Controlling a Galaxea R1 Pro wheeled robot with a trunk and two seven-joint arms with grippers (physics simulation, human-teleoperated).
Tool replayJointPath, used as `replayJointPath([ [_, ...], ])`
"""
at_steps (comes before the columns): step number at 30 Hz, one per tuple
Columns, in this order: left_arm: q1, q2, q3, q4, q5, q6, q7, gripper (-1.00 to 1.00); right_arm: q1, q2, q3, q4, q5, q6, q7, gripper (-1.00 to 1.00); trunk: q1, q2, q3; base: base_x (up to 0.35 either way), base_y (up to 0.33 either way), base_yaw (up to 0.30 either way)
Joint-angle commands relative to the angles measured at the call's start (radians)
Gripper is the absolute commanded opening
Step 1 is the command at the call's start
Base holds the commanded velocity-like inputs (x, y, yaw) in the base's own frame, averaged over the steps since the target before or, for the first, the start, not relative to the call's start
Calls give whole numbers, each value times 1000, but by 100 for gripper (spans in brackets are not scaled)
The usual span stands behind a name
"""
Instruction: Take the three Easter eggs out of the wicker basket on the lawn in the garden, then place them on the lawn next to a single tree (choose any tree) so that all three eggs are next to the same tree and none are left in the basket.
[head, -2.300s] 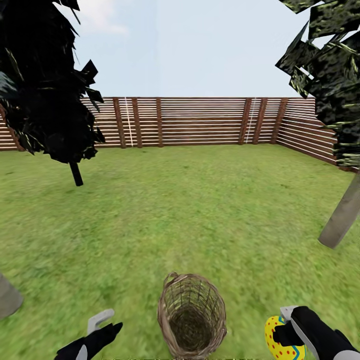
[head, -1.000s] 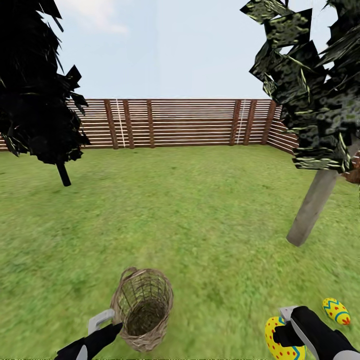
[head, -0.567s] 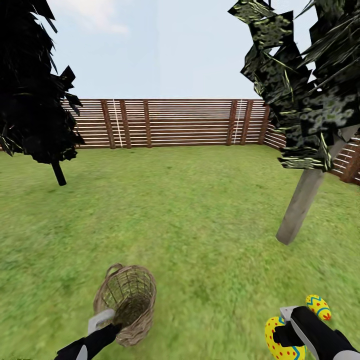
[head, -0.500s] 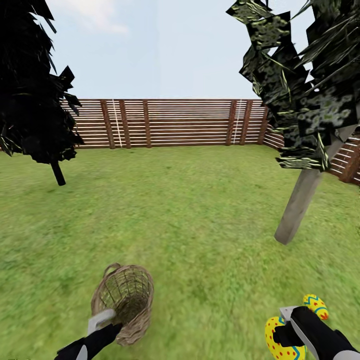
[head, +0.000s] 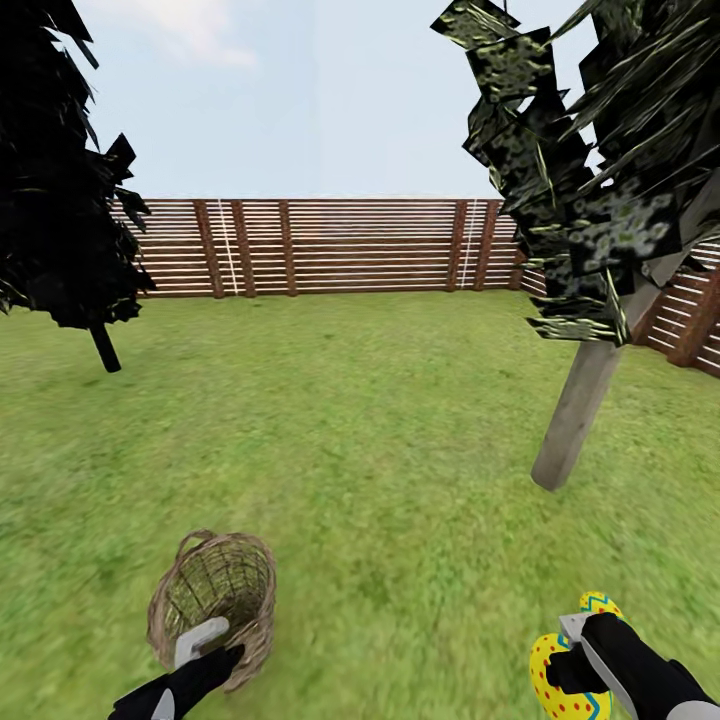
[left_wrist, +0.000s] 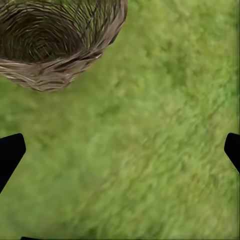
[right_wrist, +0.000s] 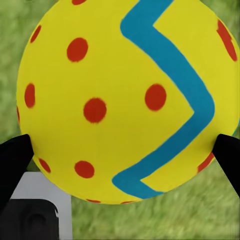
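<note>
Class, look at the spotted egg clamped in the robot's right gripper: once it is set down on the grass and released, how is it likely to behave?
The egg looks smooth and rounded, so it may roll a little. The lawn appears flat, which should stop it soon. The right gripper touches only its curved sides, so it might slip if the hold loosens.

No text, label, brand, number or sign can be read anywhere; the egg (right_wrist: 125, 100) carries only red spots and a blue zigzag band.

egg (right_wrist: 125, 95): yellow, red dots, blue zigzag
basket (head: 215, 590): tan-brown weave
lawn (head: 380, 420): mottled green
fence (head: 340, 245): brown slats
</note>
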Motion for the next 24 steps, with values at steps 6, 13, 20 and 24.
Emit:
replayJointPath([
  [6,0,-1,4,3,7,9,-6,100,-1,-1,7,-1,-10,4,-3,-100,0,-1,-1,320,30,0],
  [13,0,-2,3,4,5,10,-5,100,-1,0,7,0,-10,4,-3,-100,0,-1,-1,342,24,0],
  [20,0,-2,3,5,3,12,-2,100,-1,0,8,0,-10,4,-3,-100,0,-1,-1,344,-36,0],
  [24,0,-4,2,6,2,13,-1,100,-1,0,8,0,-10,4,-3,-100,0,-1,-1,344,-111,0],
])
